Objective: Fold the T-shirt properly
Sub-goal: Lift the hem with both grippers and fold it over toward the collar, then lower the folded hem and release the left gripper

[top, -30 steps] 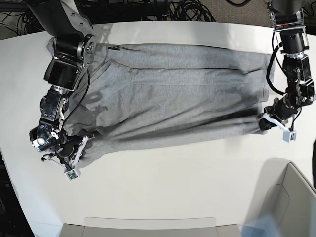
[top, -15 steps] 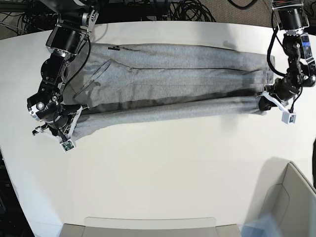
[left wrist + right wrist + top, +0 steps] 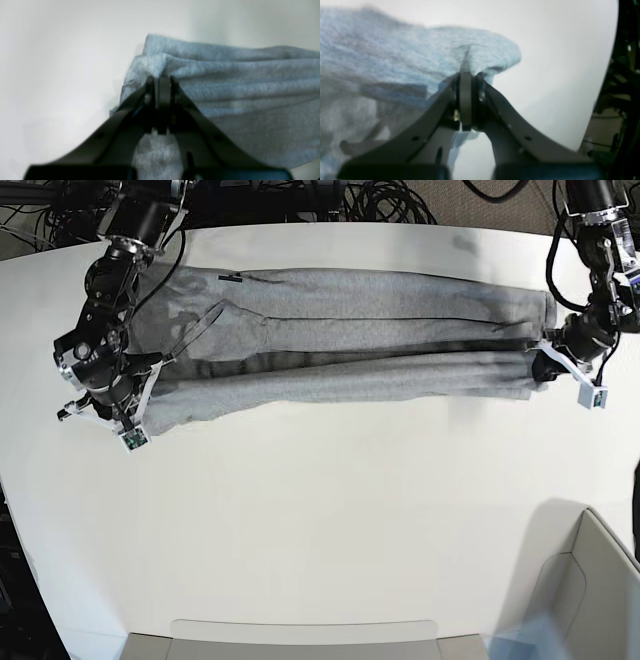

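The grey T-shirt lies as a long, narrow band across the far half of the white table, plain side up, with no lettering showing. Its near edge is lifted and doubled back over the rest. My left gripper is at the band's right end, shut on a pinch of the fabric edge, as the left wrist view shows close up. My right gripper is at the band's left end, shut on the fabric there, with its fingertips pressed together.
A grey bin stands at the near right corner. A flat grey tray sits at the near edge. Dark cables lie behind the table's far edge.
Both grippers have moved toward the far side of the table, carrying the shirt's near edge with them. The shirt's band has grown narrower.
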